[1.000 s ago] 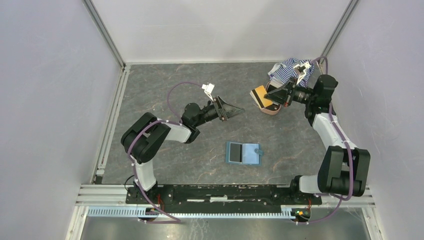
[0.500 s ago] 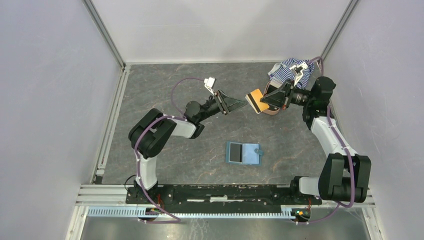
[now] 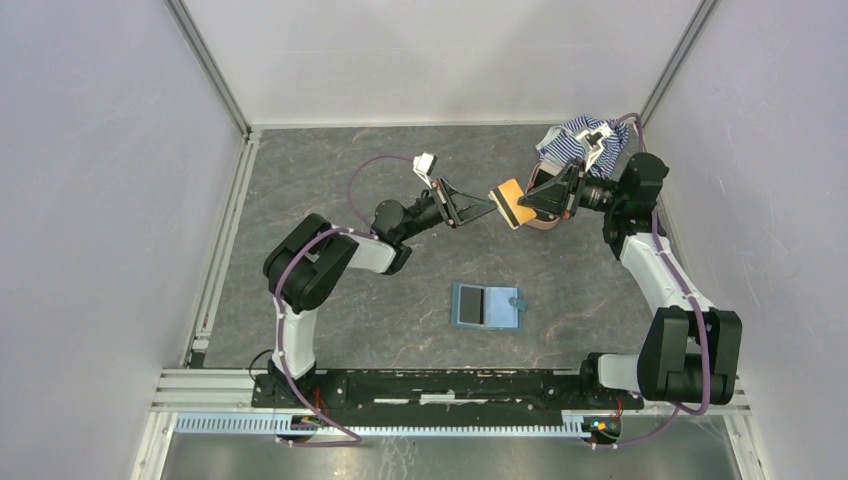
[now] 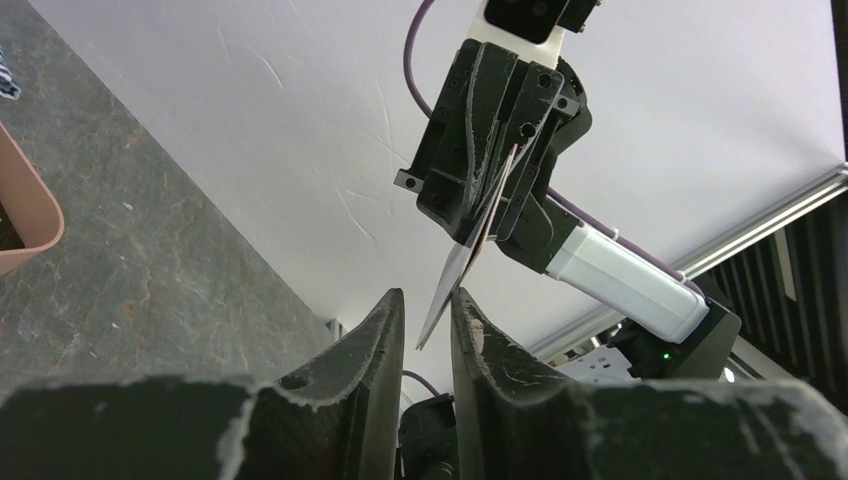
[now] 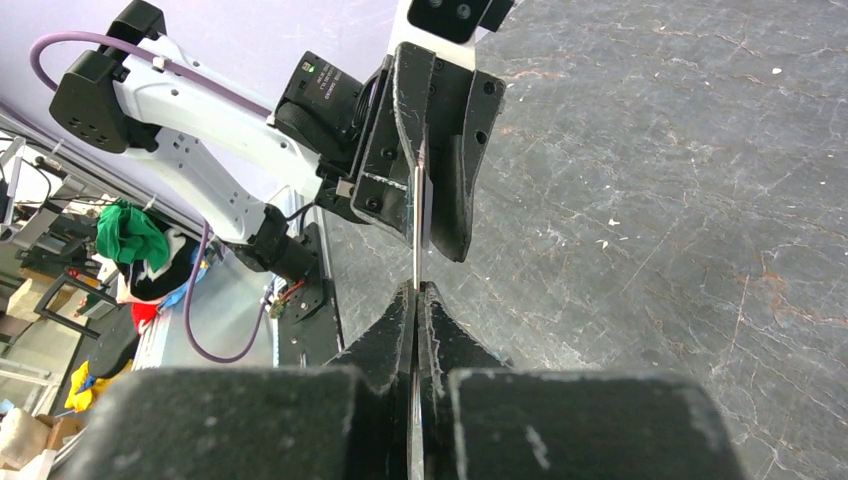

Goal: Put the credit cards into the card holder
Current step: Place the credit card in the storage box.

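Overhead, a thin tan-gold plastic card point(image 3: 510, 199) spans both grippers. Right wrist view: right gripper point(image 5: 417, 292) clamps it. Left wrist view: left gripper point(image 4: 428, 302) straddles it, narrowly apart, contact unclear.

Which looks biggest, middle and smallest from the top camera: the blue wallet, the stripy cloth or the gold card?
1. the blue wallet and the stripy cloth: about alike, and the cloth is partly hidden, so I can't rank them.
2. the gold card: smallest, though it is seen tilted.

We see a left arm point(image 3: 358, 260) and a right arm point(image 3: 650, 275) with white links and black joints. Purple cables point(image 5: 70, 37) loop behind the wrists, and the black fingers point(image 4: 375, 350) are scuffed.
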`<state>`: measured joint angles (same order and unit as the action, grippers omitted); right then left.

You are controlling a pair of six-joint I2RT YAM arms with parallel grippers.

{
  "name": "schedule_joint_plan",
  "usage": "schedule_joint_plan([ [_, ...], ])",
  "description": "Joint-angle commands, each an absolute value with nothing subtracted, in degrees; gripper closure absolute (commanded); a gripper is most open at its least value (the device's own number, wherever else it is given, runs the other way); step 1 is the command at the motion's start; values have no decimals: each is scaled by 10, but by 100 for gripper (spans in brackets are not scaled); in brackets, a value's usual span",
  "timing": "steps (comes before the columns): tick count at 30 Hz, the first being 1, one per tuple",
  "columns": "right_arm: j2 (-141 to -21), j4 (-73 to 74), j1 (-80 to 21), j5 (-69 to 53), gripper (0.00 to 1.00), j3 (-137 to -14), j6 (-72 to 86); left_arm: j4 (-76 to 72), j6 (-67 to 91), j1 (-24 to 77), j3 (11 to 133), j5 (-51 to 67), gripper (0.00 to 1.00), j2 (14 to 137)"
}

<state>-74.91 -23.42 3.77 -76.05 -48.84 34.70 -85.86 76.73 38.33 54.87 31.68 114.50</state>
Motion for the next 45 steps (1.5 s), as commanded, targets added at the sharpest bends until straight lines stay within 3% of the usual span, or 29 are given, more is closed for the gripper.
schedule_joint_plan([
  [1, -743, -258, 30, -766, 100, -509, 355, -995, 807, 382, 567, 331, 72, 1159],
  [7, -746, -258, 26, -768, 100, -506, 361, -995, 810, 381, 574, 332, 79, 1160],
  [10, -745, -258, 24, -771, 100, -507, 367, -995, 809, 381, 578, 331, 91, 1162],
  [14, -743, -258, 22, -777, 100, -510, 376, -995, 804, 380, 579, 329, 93, 1164],
  [30, -745, -229, 4, -770, 100, -519, 366, -934, 678, 375, 559, 334, 93, 1113],
  [39, -764, -131, 3, -761, 100, -540, 281, -995, 716, 377, 583, 373, 79, 1108],
  [45, -773, -123, 4, -757, 100, -542, 269, -996, 725, 380, 590, 376, 81, 1104],
])
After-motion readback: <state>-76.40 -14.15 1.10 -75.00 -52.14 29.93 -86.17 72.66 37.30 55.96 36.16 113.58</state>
